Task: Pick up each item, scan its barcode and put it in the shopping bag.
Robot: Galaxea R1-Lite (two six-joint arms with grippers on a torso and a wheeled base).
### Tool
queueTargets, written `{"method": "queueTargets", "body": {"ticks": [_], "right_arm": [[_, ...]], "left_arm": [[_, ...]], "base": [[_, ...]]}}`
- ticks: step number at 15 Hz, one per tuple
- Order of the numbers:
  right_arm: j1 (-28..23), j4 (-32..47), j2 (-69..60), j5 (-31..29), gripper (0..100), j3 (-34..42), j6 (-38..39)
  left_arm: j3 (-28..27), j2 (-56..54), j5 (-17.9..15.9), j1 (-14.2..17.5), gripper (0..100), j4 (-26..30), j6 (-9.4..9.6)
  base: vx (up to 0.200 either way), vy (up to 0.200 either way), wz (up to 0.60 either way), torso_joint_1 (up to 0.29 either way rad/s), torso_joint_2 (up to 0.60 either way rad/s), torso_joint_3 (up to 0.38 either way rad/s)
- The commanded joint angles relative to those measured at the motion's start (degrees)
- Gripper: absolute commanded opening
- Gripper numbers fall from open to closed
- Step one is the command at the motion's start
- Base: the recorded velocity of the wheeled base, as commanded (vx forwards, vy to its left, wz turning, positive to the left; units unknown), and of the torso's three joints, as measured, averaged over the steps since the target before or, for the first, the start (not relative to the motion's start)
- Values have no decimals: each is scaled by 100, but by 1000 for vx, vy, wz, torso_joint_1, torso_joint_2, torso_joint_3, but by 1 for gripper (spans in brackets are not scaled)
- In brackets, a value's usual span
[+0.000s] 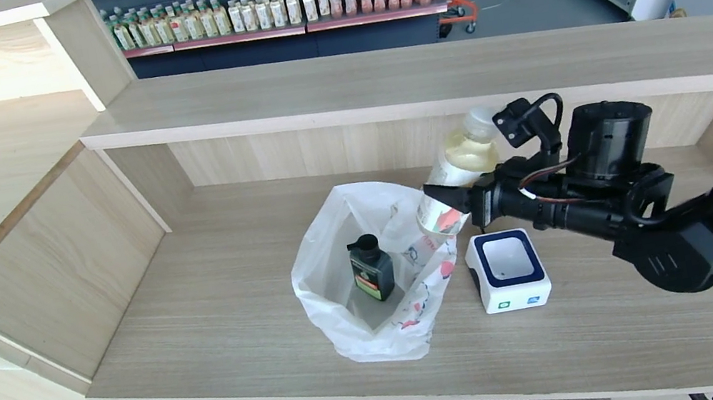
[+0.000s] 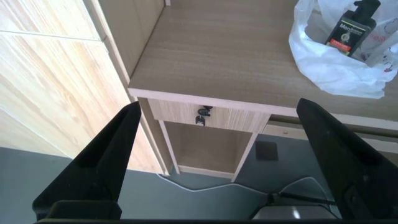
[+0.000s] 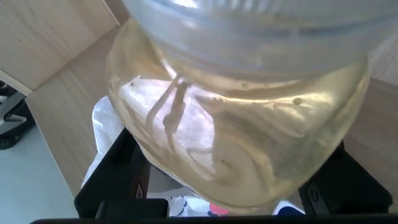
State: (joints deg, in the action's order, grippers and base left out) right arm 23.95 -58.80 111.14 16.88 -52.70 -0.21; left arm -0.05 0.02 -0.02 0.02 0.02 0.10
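Over on the light wooden counter (image 1: 237,307), head view first: my right gripper (image 1: 454,201) is clamped on a clear plastic bottle of pale yellow drink (image 1: 465,156), tilted, with its base over the rim of the white plastic shopping bag (image 1: 349,331). A dark bottle with a black cap (image 1: 372,273) stands upright inside the bag, and a white box scanner with a blue rim (image 1: 507,269) sits just beside it. Left wrist view: my left gripper (image 2: 219,109) hangs spread wide off the counter's front edge, holding nothing. Right wrist view: the drink bottle (image 3: 249,112) sits between my black fingers (image 3: 118,180), bag below.
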Motion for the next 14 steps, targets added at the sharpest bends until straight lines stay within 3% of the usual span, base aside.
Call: {"method": "queueTargets", "body": {"ticks": [1,9,14], "right_arm": [[136,-71,602,-1,0,-179,-111],[57,-27,1788,25,0,-1454,-595],[180,-71,2096,25,0,-1559,-595]], "left_arm": [[-4,6,2,-2,100,-2,-1],[-4,6,2,-2,100,-2,-1],[5,6,2,-2,100,-2,-1]], "base": [[0,0,0,0,0,0],[0,0,0,0,0,0],[0,0,0,0,0,0]]}}
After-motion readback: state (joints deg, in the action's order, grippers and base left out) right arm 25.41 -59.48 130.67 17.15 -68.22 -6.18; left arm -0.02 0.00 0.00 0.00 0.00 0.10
